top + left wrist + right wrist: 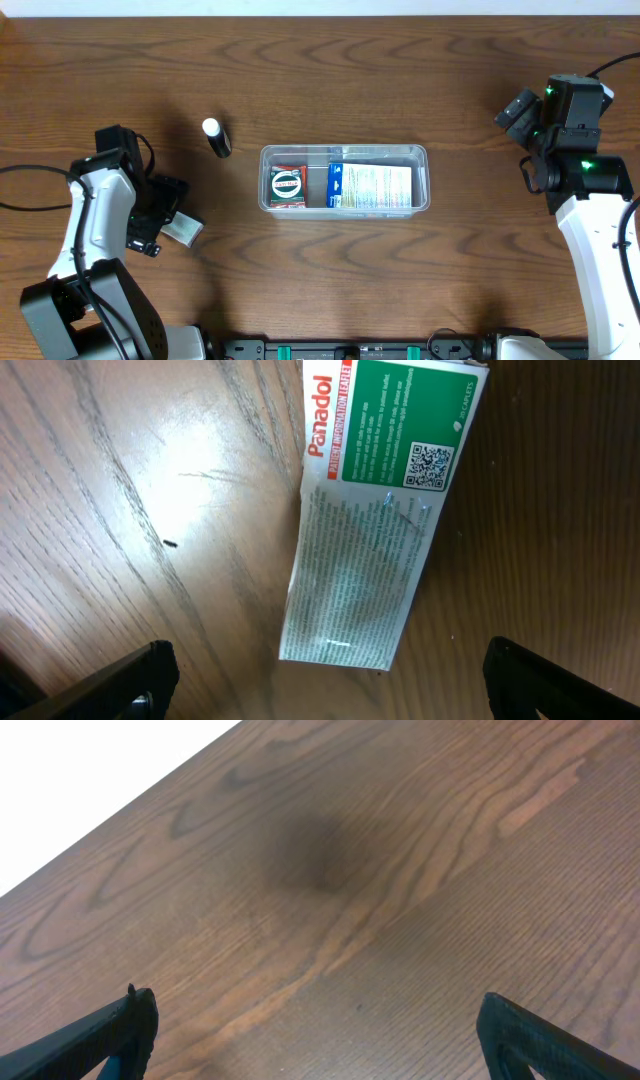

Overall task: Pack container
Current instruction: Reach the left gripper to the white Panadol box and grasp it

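Nearest the robot, the left end effector [330, 695] is held wide open and empty over the worktop [120, 510]. A Panadol box [375, 520] lies flat and slanted just ahead of its fingertips [150, 675], ungripped. The step in hand is judged to be the pickup of this box. A descent and a closing across its narrow width are called for, then a carry rightward.

Further on, mid-worktop, the container [345, 148] is seen holding a green pack [288, 186] and a blue-and-white carton [370, 186]. Only a slim strip is left between them, so stacking may be needed.

Beyond, a black tube [216, 137] lies in open room. The right end effector [320, 1050] hangs wide open and empty near the far edge, well apart.
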`<state>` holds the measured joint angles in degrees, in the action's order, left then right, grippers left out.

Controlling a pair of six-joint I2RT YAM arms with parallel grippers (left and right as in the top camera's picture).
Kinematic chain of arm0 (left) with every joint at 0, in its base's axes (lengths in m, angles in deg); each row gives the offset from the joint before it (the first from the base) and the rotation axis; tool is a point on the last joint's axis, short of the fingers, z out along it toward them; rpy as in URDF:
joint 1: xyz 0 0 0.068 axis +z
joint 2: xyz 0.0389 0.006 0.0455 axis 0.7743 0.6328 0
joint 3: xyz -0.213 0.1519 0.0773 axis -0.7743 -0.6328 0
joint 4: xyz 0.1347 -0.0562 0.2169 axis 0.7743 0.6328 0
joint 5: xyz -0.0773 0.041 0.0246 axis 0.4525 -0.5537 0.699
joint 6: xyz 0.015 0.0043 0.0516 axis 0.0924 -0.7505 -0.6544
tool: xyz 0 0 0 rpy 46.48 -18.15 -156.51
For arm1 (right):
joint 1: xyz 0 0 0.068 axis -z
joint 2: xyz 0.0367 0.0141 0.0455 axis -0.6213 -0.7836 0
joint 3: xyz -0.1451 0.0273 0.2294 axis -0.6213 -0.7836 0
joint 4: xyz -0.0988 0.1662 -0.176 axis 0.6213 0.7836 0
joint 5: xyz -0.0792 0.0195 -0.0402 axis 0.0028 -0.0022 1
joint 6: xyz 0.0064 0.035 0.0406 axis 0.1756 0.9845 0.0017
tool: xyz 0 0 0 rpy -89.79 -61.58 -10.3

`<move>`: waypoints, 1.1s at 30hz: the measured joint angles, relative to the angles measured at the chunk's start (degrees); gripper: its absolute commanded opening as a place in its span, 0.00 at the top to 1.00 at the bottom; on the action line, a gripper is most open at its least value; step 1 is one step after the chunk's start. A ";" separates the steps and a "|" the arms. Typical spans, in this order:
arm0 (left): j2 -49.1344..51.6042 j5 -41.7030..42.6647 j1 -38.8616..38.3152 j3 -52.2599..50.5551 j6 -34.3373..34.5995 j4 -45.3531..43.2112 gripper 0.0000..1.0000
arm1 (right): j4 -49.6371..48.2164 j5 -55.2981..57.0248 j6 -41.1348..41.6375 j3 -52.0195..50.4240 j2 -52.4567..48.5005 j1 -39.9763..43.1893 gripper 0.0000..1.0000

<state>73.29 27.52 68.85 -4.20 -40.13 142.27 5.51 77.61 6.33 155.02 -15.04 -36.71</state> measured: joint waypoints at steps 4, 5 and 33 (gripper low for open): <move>0.02 0.39 0.17 0.00 -1.62 -0.02 0.02 | 0.00 0.00 0.00 0.00 0.00 0.00 0.01; 0.02 0.39 0.17 -0.07 -1.79 -0.13 0.02 | 0.00 0.00 0.00 0.00 0.00 0.00 0.01; 2.19 -0.31 0.17 -4.46 -8.81 -4.48 0.14 | 0.00 0.00 0.00 0.00 0.00 0.00 0.01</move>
<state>75.47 27.21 69.03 -8.66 -48.94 137.79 5.51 77.61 6.33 155.02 -15.04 -36.71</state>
